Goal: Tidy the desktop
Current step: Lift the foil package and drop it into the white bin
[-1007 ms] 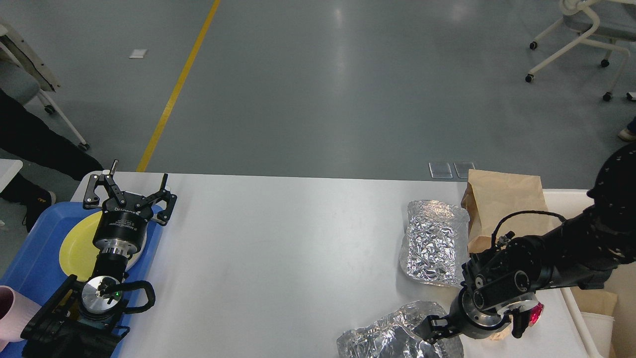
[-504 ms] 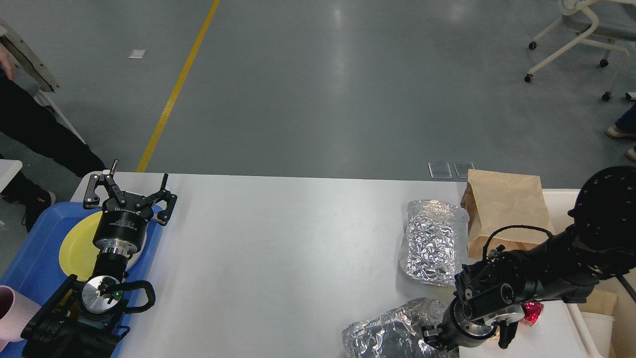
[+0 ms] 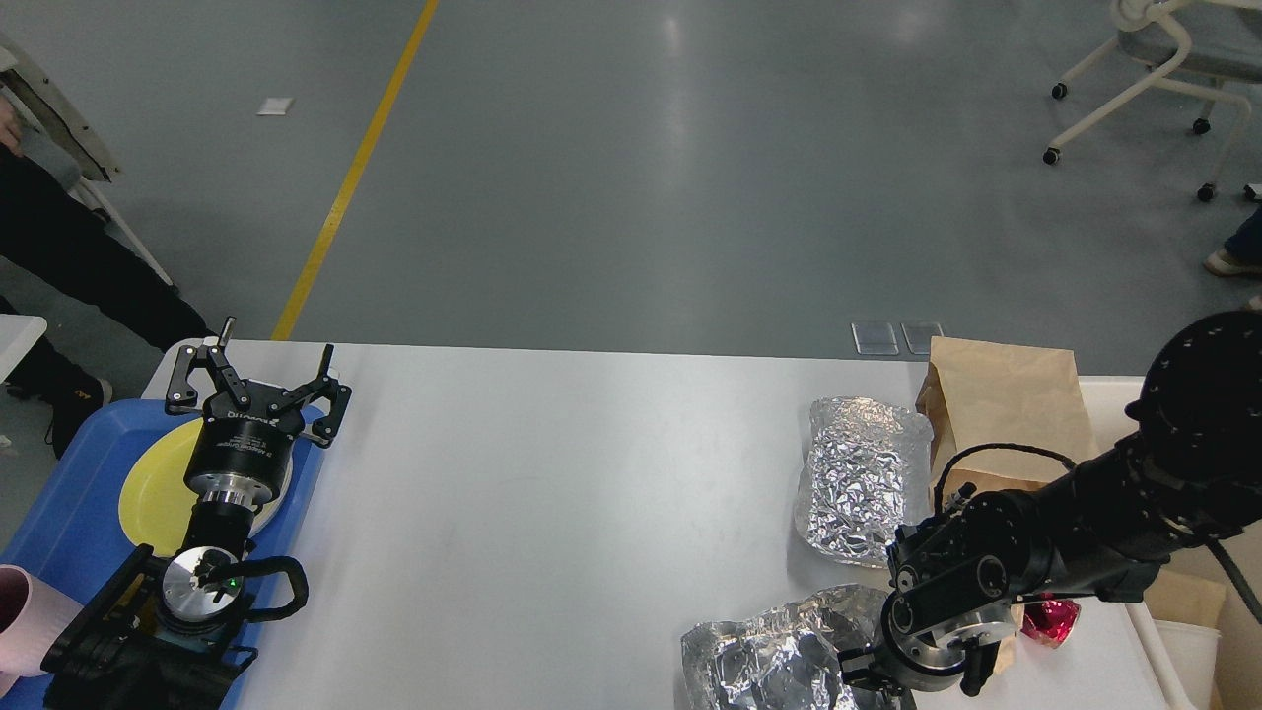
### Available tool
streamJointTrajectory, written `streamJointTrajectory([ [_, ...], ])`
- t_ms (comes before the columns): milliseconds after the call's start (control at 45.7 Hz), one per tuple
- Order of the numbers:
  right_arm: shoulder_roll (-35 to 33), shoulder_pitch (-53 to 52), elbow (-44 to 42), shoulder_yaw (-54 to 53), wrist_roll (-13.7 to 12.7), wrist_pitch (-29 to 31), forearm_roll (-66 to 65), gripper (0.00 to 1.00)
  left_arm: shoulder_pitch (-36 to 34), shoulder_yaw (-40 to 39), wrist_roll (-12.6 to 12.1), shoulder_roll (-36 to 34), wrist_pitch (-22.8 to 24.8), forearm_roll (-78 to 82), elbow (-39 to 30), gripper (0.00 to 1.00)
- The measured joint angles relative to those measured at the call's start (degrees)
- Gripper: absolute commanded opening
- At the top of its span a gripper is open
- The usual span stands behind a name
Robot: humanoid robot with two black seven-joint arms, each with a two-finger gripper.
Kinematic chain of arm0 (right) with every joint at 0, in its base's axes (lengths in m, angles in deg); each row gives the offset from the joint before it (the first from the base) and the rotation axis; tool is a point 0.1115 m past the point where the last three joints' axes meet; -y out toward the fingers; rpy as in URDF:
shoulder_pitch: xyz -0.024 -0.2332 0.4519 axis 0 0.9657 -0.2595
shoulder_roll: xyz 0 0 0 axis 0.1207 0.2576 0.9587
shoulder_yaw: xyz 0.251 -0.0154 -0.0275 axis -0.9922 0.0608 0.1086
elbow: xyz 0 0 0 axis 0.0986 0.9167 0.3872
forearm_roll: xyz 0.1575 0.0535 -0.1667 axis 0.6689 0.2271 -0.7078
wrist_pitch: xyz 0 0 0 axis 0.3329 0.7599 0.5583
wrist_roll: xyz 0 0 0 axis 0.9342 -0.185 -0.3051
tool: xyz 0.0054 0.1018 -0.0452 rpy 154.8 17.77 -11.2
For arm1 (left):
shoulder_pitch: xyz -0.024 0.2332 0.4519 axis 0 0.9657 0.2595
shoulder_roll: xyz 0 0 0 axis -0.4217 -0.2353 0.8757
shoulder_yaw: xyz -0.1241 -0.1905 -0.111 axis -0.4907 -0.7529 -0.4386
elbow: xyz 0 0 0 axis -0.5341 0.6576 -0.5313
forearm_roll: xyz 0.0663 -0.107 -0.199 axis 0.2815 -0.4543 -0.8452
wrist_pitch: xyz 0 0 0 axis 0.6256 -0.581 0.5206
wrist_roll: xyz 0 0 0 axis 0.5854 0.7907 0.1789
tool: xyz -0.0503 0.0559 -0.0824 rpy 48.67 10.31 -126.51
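The right arm (image 3: 1045,552) now reaches further left and lower than a second ago, its gripper (image 3: 873,680) sunk to the bottom edge over the crumpled foil (image 3: 769,661) near the tabletop's (image 3: 552,493) front. That foil now sits slightly further right. The shoulder is lower than before.

I am stationed in what reads as a robotics lab or industrial test hall. The upper half of the frame shows a wide grey sealed floor (image 3: 690,177) with a dull sheen, crossed at upper left by a yellow painted line (image 3: 347,177) of the sort used to mark lanes. A white wheeled office chair (image 3: 1154,59) stands at upper right. A person's dark-trousered legs (image 3: 69,266) appear at the left edge. In the lower frame, the white desktop (image 3: 552,493) stands alone on open floor, with no household furnishings around it.
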Motion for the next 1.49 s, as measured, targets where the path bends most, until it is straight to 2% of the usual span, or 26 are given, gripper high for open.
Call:
streamJointTrajectory([
  [219, -0.3, -2.4, 2.4, 0.0, 0.2, 0.9, 2.8, 0.0, 0.0, 0.0, 0.0, 0.0, 0.0, 0.0, 0.0, 0.96],
  [460, -4.0, -15.5, 10.2, 1.4, 0.4, 3.8, 17.0, 0.0, 0.0, 0.0, 0.0, 0.0, 0.0, 0.0, 0.0, 0.96],
  [635, -7.8, -29.2, 12.7, 2.3, 0.5, 15.5, 25.5, 0.0, 0.0, 0.0, 0.0, 0.0, 0.0, 0.0, 0.0, 0.96],
  [788, -9.0, -44.4, 12.9, 9.2, 0.9, 26.0, 32.8, 0.0, 0.0, 0.0, 0.0, 0.0, 0.0, 0.0, 0.0, 0.96],
  [854, -9.0, -50.7, 12.8, 13.9, 2.0, 29.0, 34.4, 0.0, 0.0, 0.0, 0.0, 0.0, 0.0, 0.0, 0.0, 0.96],
  [985, -8.4, -58.2, 12.6, 24.7, 6.0, 32.2, 34.9, 0.0, 0.0, 0.0, 0.0, 0.0, 0.0, 0.0, 0.0, 0.96],
  [1161, -7.4, -60.3, 12.5, 34.4, 14.9, 34.5, 33.5, 0.0, 0.0, 0.0, 0.0, 0.0, 0.0, 0.0, 0.0, 0.96],
  [1226, -7.3, -60.4, 12.5, 36.1, 17.5, 34.7, 33.0, 0.0, 0.0, 0.0, 0.0, 0.0, 0.0, 0.0, 0.0, 0.96],
  [1314, -7.6, -60.3, 12.5, 37.3, 18.6, 34.6, 32.8, 0.0, 0.0, 0.0, 0.0, 0.0, 0.0, 0.0, 0.0, 0.96],
  [1489, -12.6, -57.2, 7.5, 42.5, 18.5, 34.0, 32.7, 0.0, 0.0, 0.0, 0.0, 0.0, 0.0, 0.0, 0.1, 0.96],
])
